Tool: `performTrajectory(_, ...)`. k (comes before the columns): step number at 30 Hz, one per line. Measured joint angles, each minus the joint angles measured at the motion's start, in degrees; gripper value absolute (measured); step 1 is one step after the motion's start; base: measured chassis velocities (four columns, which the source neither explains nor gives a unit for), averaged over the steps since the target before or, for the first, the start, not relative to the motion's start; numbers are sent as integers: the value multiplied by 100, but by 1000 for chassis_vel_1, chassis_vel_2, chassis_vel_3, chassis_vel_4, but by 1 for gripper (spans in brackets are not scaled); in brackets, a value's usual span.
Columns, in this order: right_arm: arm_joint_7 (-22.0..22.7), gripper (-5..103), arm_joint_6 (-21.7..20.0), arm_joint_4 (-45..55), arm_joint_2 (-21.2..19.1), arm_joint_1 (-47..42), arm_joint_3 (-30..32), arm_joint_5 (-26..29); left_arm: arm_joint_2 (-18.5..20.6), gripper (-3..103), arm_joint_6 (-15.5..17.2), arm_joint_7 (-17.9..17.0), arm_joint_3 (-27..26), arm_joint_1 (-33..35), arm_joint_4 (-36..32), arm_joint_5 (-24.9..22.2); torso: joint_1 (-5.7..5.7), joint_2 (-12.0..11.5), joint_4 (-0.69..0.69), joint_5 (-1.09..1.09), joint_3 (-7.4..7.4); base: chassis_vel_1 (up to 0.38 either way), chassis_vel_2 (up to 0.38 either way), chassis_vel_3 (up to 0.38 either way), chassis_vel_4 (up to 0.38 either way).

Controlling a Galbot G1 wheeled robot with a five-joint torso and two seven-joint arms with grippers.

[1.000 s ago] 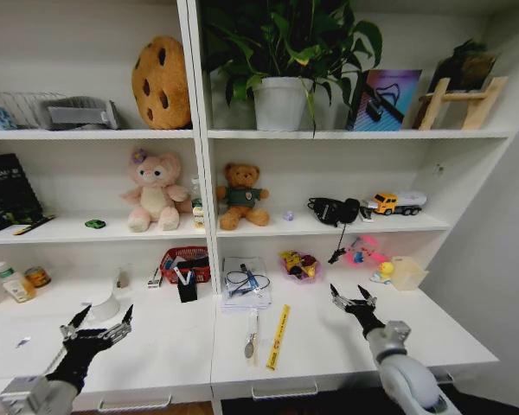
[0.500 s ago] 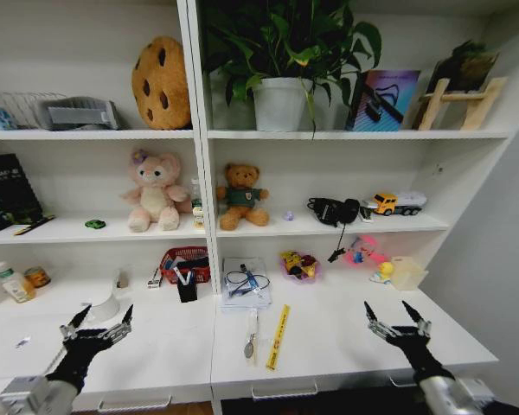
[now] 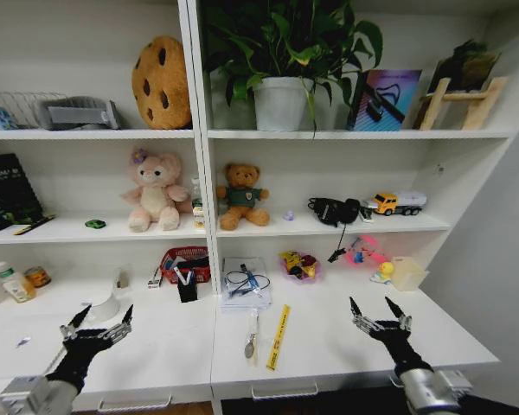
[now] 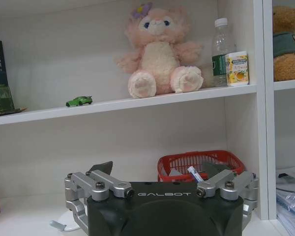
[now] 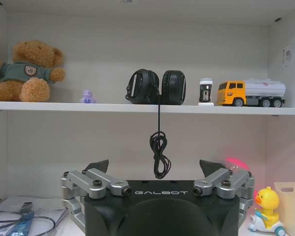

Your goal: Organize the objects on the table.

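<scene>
Head view shows both arms well above the white desk [image 3: 156, 346], each claw spread wide and holding nothing: the left gripper [image 3: 97, 324] above the desk's left part near a small white cup [image 3: 105, 307], the right gripper [image 3: 378, 316] above the bare right part, well apart from the yellow ruler [image 3: 279, 335] and the spoon [image 3: 252, 335] lying side by side near the middle. A red basket [image 3: 186, 263] stands at the back of the desk, with a clear packet of cables [image 3: 246, 283] just beside it. On the shelf above, the tiny green toy car [image 4: 79, 101] sits to the left of the pink plush bear [image 4: 160, 49]. Black headphones [image 5: 156, 87] rest on the right shelf, their cord hanging down, near a yellow toy tanker truck [image 5: 250, 92].
</scene>
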Motion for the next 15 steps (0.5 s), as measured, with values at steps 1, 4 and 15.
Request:
performTrajectory(1,1,100,-1,0,-1,2,-2,1,0,100,0,0,0,0,0,0,0,0,0,0,0,0,0,0,0)
performTrajectory(4,2,100,-3,-1,-2,4,-3,2,0,100,0,0,0,0,0,0,0,0,0,0,0,0,0,0,0)
performTrajectory(15,6,100,-6,-12,-6,8,-6,7,0,100,0,0,0,0,0,0,0,0,1,0,0,0,0,0,0)
